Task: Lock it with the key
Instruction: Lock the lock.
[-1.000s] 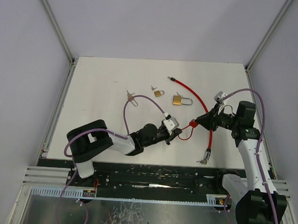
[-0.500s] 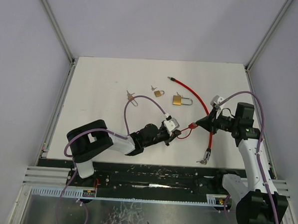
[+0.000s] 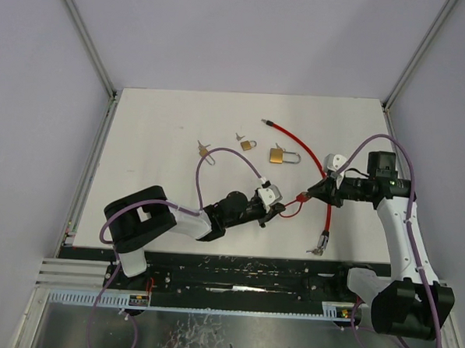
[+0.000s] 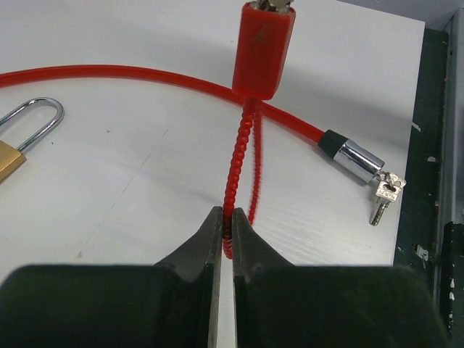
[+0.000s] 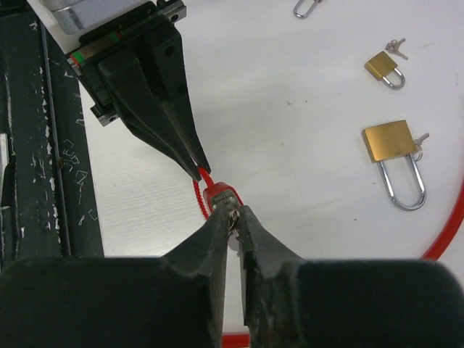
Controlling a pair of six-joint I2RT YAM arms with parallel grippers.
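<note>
Left wrist view has the left gripper (image 4: 225, 220) clamped shut on a thin red ribbed cord (image 4: 241, 138), just below the red head (image 4: 262, 51) at the cord's end. Right wrist view shows the right gripper (image 5: 233, 217) pinched nearly closed on a small metal key (image 5: 230, 210) at that head's tip. Both grippers meet right of the table's (image 3: 164, 131) middle, beside a thicker red cable (image 3: 297, 138), with a brass padlock (image 3: 278, 155) lying farther back.

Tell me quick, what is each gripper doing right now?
Left gripper: closed on the thin red cord.
Right gripper: pinched on what looks like the key in the red lock head.
</note>
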